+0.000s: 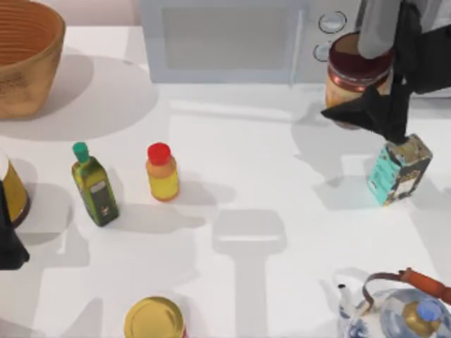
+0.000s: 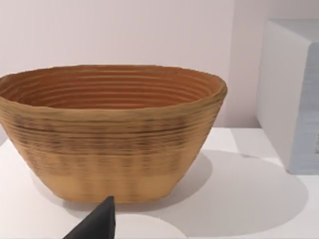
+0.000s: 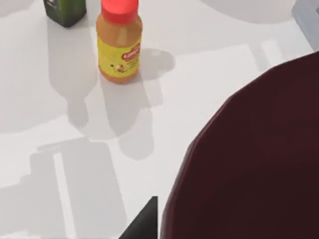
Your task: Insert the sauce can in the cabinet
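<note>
Top view gives you the right arm reaching in at the far right corner of the surface, its pincer closed on the sauce can, which you can see held up off the surface in front of the white appliance that stands along the far edge. That appliance has a light grey panelled door and two round knobs at its right end, just beside the can's dark brown top. You will find a teal carton standing just below the pincer near the right edge, and a blue-and-white teapot at the near right corner. Toward the left, a green-capped bottle and a yellow bottle with a red cap stand side by side, apart from each other, with a yellow-lidded can at the near edge. A woven basket sits at the far left corner. Your left arm is parked at the left edge, where part of its pincer shows; you cannot tell whether it is open or closed. From the left wrist view you look at the basket with a dark fingertip in front. From the right wrist view the can's dark top looms close, with the yellow bottle beyond it.
</note>
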`<state>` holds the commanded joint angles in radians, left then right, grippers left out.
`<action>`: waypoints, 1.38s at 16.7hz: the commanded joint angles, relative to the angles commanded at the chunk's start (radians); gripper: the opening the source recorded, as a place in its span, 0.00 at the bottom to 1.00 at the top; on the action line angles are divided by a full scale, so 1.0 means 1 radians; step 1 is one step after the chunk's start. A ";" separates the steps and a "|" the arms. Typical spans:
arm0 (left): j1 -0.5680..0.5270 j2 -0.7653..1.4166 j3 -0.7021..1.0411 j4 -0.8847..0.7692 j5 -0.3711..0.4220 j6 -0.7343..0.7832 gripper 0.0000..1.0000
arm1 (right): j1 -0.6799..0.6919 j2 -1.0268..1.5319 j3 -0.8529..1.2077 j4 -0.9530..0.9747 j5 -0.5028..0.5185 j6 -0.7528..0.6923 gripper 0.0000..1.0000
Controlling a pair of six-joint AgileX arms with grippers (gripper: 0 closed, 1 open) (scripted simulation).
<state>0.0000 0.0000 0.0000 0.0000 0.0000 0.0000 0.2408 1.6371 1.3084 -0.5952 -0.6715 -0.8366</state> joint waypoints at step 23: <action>0.000 0.000 0.000 0.000 0.000 0.000 1.00 | -0.241 -1.637 -1.308 0.595 0.671 0.837 0.00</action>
<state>0.0000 0.0000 0.0000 0.0000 0.0000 0.0000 0.0000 0.0000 0.0000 0.0000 0.0000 0.0000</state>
